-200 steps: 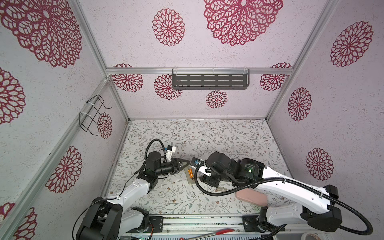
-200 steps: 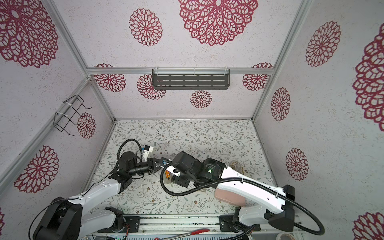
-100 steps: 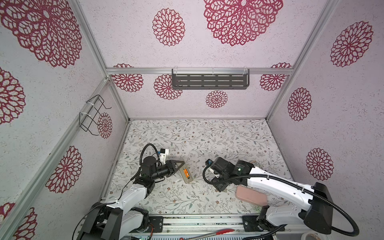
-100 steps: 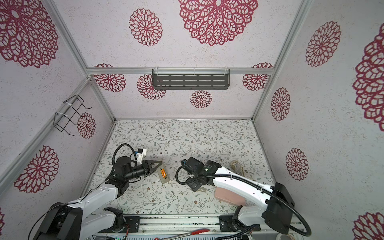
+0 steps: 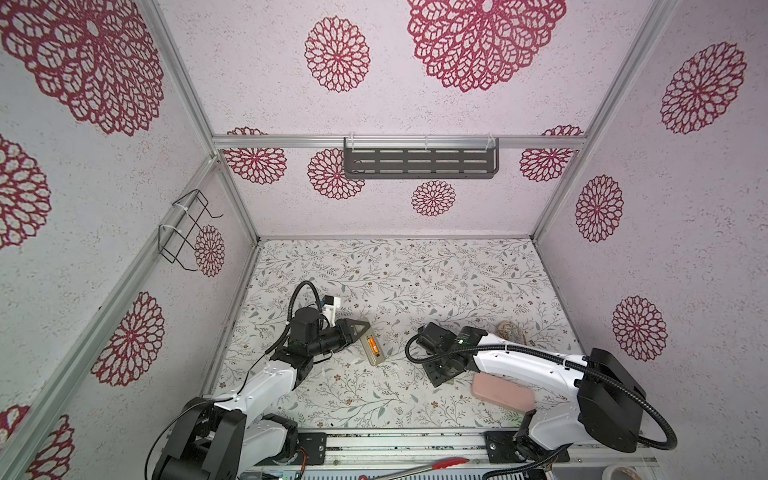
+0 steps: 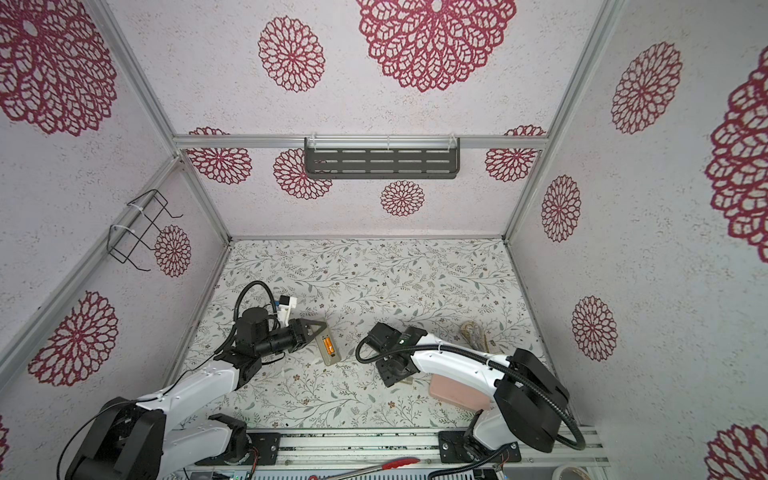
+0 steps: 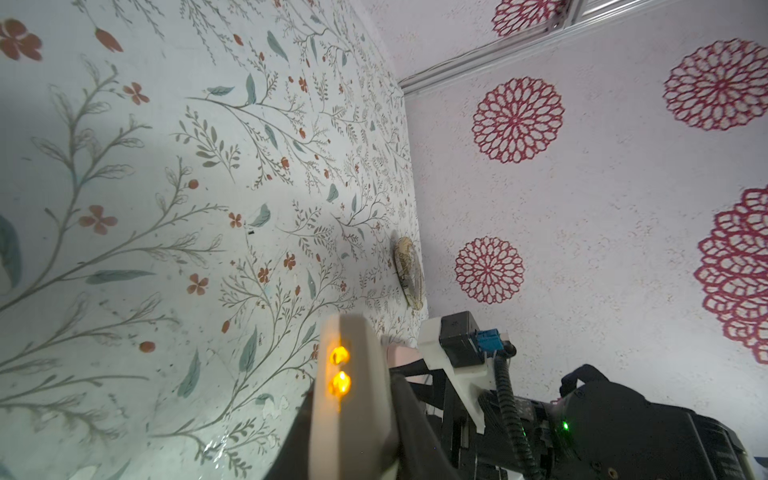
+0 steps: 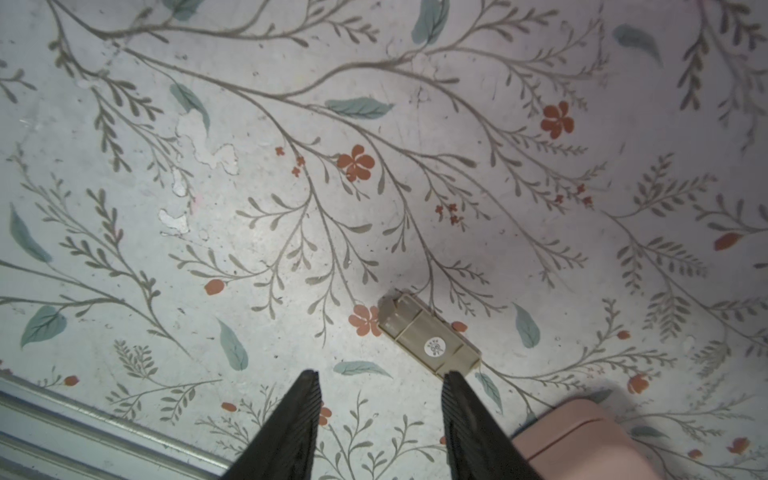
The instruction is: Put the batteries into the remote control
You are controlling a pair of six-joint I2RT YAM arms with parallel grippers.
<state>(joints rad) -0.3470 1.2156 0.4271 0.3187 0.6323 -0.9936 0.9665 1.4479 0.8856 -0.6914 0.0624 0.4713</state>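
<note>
My left gripper (image 5: 356, 332) is shut on one end of the beige remote control (image 5: 372, 351), also seen in the other top view (image 6: 328, 349). The remote's back faces up. The orange batteries (image 5: 373, 345) lie in its open compartment. In the left wrist view the remote control (image 7: 353, 415) juts out between the jaws, and the batteries (image 7: 340, 371) glow orange. My right gripper (image 8: 380, 376) hangs open over the table, off to the right of the remote (image 5: 441, 373). A small beige lid piece (image 8: 428, 336) lies just past one fingertip.
A pink oblong pad (image 5: 502, 392) lies by the right arm, close to one right finger (image 8: 582, 436). A brown woven object (image 5: 509, 330) sits near the right wall. A grey shelf (image 5: 419, 163) hangs on the back wall. A wire rack (image 5: 187, 230) hangs on the left wall.
My right gripper pulled away from the remote, moved right and down toward the table, and its jaws narrowed. The left gripper kept hold of the remote and sank slightly.
</note>
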